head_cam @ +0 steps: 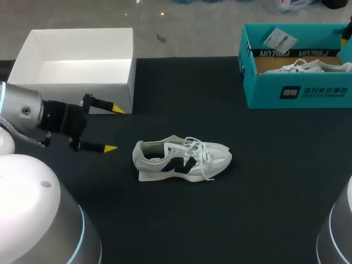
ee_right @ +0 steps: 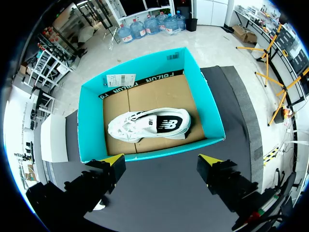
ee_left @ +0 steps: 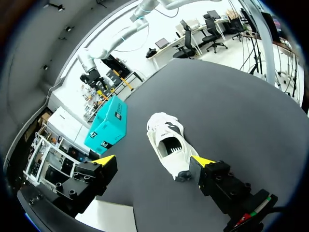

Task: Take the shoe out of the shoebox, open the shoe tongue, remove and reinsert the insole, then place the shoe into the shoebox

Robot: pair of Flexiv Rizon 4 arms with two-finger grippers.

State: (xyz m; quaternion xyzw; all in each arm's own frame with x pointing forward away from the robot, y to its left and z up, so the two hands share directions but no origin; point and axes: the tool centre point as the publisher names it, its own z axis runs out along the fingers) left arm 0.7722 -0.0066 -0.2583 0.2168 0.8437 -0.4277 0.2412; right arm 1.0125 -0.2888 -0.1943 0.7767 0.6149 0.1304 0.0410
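Black table (head_cam: 275, 192): lettered teal shoebox (head_cam: 264, 91), shoe (head_cam: 181, 159)

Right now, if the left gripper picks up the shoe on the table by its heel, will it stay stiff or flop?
The shoe probably holds its shape: its thick sole looks fairly stiff, though the soft collar may crush under the left gripper. Its loose laces will likely dangle.

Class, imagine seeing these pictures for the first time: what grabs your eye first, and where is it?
A white shoe sits alone at the middle of the black table, the left claw open just off its heel. At the far right corner stands a teal shoebox holding a second white shoe.
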